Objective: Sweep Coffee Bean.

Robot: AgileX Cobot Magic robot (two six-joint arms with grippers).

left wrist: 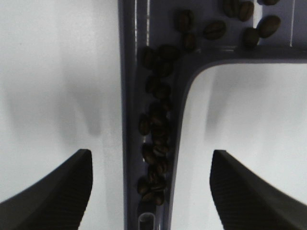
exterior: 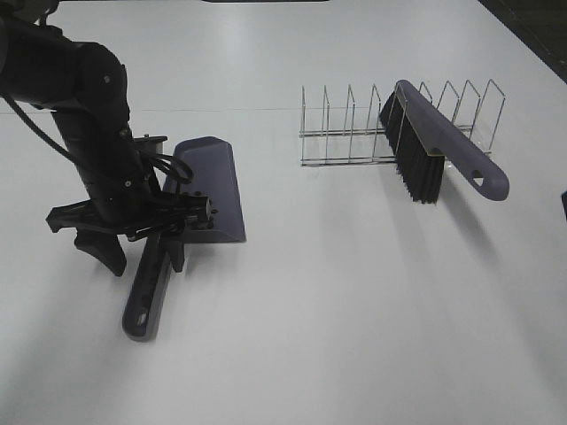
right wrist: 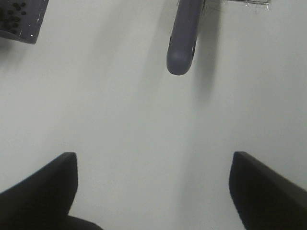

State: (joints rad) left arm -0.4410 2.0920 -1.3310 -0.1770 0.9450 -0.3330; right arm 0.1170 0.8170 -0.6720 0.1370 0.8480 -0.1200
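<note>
The purple dustpan (exterior: 215, 181) lies flat on the white table at the left, handle (exterior: 146, 297) toward the front. Coffee beans (left wrist: 156, 139) lie in the handle's channel and in the pan (left wrist: 225, 24). My left gripper (exterior: 142, 255) is open and straddles the handle, its fingers (left wrist: 53, 191) apart from it on either side. The purple brush (exterior: 438, 142) with black bristles rests on the wire rack (exterior: 345, 133). My right gripper (right wrist: 153, 191) is open and empty over bare table, short of the brush handle (right wrist: 181, 48). The dustpan corner (right wrist: 19, 17) with beans shows there too.
The wire rack stands at the back right of the table with the brush leaning across its slots. The table's far right corner and edge (exterior: 532, 35) border a dark floor.
</note>
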